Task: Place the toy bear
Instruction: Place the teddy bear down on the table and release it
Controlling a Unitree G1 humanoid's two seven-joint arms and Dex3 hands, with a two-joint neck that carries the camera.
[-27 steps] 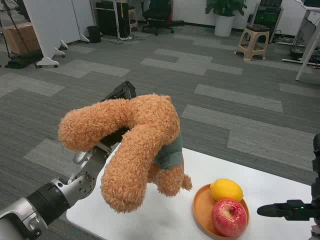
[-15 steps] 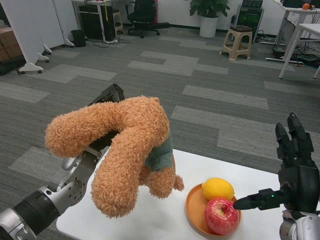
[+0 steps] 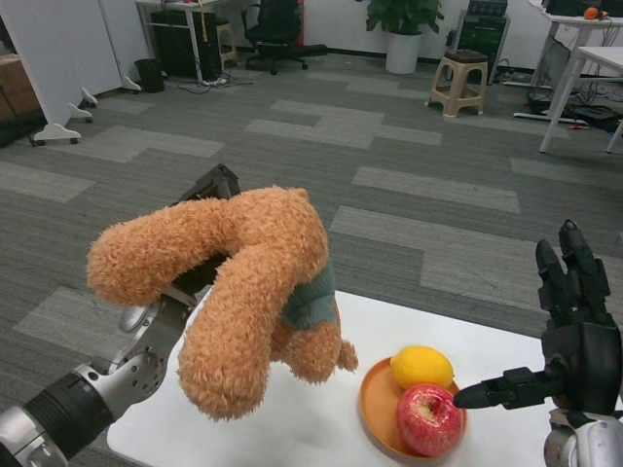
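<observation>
- Above the near left corner of the white surface (image 3: 506,345), the left hand (image 3: 200,195) grips the toy bear (image 3: 243,287) and holds it up clear of the top; most of that hand is hidden behind the orange fur, with only black parts showing at the bear's upper back.
- From that hand the bear hangs head-down: two thick furry limbs spread left and downward, and a patch of green cloth shows on its right side.
- Right of the bear and lower, an orange plate (image 3: 375,413) lies on the surface, just beside the bear's lowest rounded part.
- On the plate sit a yellow lemon (image 3: 421,367) at the far side and a red apple (image 3: 429,419) at the near side, touching each other.
- Just right of the apple is the right hand (image 3: 569,341), released and holding nothing: fingers upright and apart, one black finger stretched sideways with its tip close to the apple.
- Beyond the hands lie grey carpet, a beige stool (image 3: 461,81), a potted plant (image 3: 403,29), a black office chair (image 3: 277,29) and white partition panels (image 3: 54,58).
</observation>
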